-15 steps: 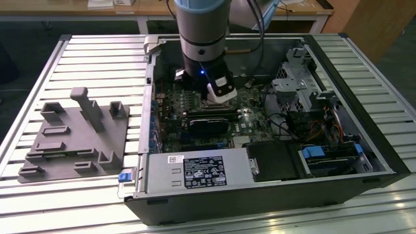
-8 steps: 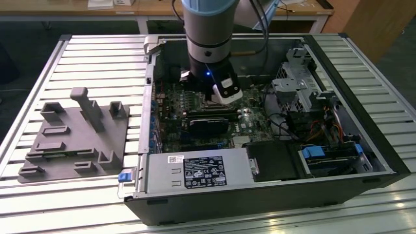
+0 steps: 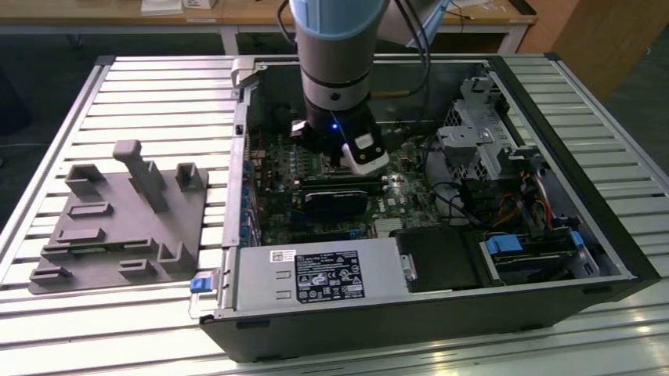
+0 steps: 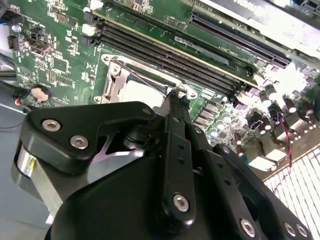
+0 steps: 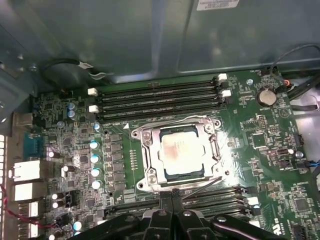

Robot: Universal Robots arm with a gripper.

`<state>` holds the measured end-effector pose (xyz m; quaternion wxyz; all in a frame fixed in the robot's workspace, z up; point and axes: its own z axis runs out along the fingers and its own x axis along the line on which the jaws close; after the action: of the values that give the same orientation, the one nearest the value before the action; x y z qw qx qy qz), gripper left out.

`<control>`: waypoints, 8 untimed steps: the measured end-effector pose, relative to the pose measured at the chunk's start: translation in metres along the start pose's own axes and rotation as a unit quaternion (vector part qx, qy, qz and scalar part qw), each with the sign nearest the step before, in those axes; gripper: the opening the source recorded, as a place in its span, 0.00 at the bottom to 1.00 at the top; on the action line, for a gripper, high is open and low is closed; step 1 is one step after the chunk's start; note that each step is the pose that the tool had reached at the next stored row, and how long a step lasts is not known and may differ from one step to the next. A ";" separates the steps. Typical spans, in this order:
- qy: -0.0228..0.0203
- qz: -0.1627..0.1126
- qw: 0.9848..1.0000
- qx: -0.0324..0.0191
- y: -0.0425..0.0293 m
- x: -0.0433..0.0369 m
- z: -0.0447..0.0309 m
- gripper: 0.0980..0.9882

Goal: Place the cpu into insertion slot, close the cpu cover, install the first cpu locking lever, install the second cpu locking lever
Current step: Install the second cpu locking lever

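Note:
The cpu [image 5: 179, 150], a square chip with a dull silver top, lies flat in the insertion slot [image 5: 186, 174] on the green motherboard. The cpu cover [image 5: 150, 150], a silvery frame, lies down around the chip. A thin locking lever [image 5: 218, 145] runs along one side of the socket and another wire lever [image 5: 202, 184] runs along the side nearest the gripper. My gripper [image 5: 173, 193] is shut, its black fingertips together at the socket's edge, touching or just above that lever. In the second wrist view the gripper [image 4: 176, 97] hides part of the cpu [image 4: 142, 92]. The exterior view shows the gripper [image 3: 361, 162] low inside the case.
Long black memory slots [image 5: 160, 95] flank the socket. A black card [image 3: 334, 200] sits just in front of the gripper, and the power supply [image 3: 313, 278], drive cage [image 3: 481, 133] and cables [image 3: 512, 211] crowd the case. A grey fixture block [image 3: 115, 227] stands on the slatted table at the exterior view's left.

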<state>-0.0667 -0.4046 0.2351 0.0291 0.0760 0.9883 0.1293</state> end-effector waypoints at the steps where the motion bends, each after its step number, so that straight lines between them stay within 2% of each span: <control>1: 0.000 0.000 1.000 0.000 -0.0004 0.0001 0.0015 0.01; 8: 0.000 0.000 1.000 -0.001 -0.0029 0.0024 0.0095 0.01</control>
<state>-0.0687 -0.4046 0.2250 0.0289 0.0760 0.9882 0.1300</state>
